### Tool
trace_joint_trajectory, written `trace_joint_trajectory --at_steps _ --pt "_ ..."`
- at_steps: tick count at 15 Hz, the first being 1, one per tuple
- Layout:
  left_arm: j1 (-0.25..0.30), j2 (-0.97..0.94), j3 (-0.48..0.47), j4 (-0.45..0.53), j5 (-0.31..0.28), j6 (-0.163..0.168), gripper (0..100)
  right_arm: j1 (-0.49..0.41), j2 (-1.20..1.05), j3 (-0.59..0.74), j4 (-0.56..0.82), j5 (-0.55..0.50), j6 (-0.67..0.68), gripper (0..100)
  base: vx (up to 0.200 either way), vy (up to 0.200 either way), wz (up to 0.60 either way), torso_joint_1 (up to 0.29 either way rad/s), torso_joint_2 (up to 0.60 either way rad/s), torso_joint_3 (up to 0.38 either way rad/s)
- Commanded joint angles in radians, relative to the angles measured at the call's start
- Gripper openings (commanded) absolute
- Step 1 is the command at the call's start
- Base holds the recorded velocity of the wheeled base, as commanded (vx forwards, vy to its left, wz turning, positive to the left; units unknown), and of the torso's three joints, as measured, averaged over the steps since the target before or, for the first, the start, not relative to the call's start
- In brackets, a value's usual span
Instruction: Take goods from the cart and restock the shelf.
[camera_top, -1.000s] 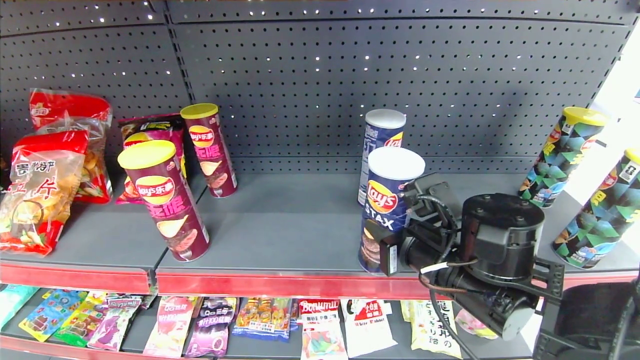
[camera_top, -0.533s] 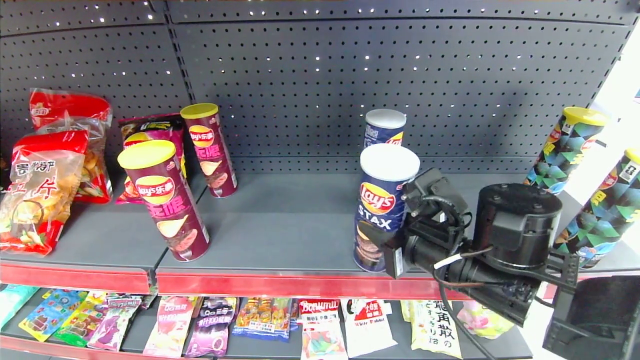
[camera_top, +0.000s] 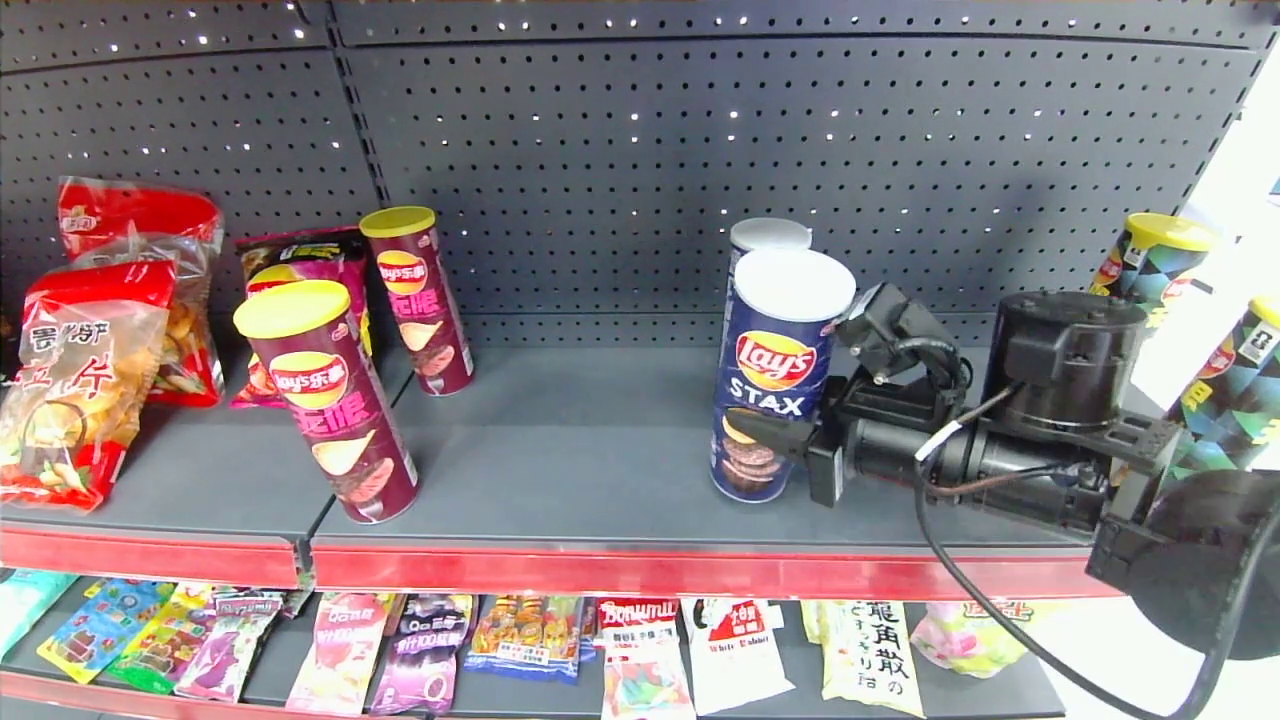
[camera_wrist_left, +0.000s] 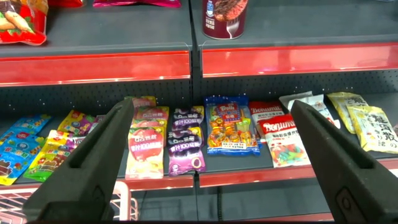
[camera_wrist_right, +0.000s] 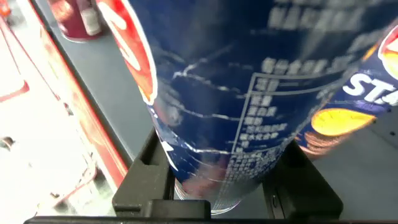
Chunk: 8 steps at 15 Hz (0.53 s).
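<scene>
A blue chip can with a white lid (camera_top: 775, 375) is held just above the grey upper shelf (camera_top: 580, 450), in front of a second blue can (camera_top: 768, 233) near the pegboard. My right gripper (camera_top: 775, 440) is shut on the front can's lower half, coming in from the right. In the right wrist view the blue can (camera_wrist_right: 249, 106) sits between the black fingers (camera_wrist_right: 146, 171). My left gripper (camera_wrist_left: 211, 155) hangs open and holds nothing, facing the lower shelf of snack packets (camera_wrist_left: 186, 140) under the red shelf edge (camera_wrist_left: 249, 62).
Two maroon cans with yellow lids (camera_top: 325, 400) (camera_top: 418, 300) and red snack bags (camera_top: 80, 380) stand on the shelf's left. Patterned cans (camera_top: 1145, 265) stand at the right end. Bare shelf lies between the maroon and blue cans. Packets (camera_top: 640, 650) line the lower shelf.
My right arm has lifted the blue can a little, almost straight up.
</scene>
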<state>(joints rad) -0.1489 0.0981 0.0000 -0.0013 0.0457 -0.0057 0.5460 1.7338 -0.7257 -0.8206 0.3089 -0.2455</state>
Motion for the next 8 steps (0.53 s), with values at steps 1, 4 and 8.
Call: trace_joint_trajectory --at_steps 1,4,8 --pt "0.000 0.002 0.000 0.000 0.000 0.000 100 -0.067 0.013 -0.092 0.092 0.084 -0.031 0 0.000 0.000 0.00 0.000 0.00 0.000" --pt "0.000 0.002 0.000 0.000 0.000 0.000 100 -0.120 0.006 -0.176 0.276 0.236 -0.093 0 0.000 0.000 0.00 0.000 0.00 0.000" --pt "0.000 0.002 0.000 0.000 0.000 0.000 100 -0.124 0.013 -0.175 0.291 0.346 -0.116 0 0.000 0.000 0.00 0.000 0.00 0.000"
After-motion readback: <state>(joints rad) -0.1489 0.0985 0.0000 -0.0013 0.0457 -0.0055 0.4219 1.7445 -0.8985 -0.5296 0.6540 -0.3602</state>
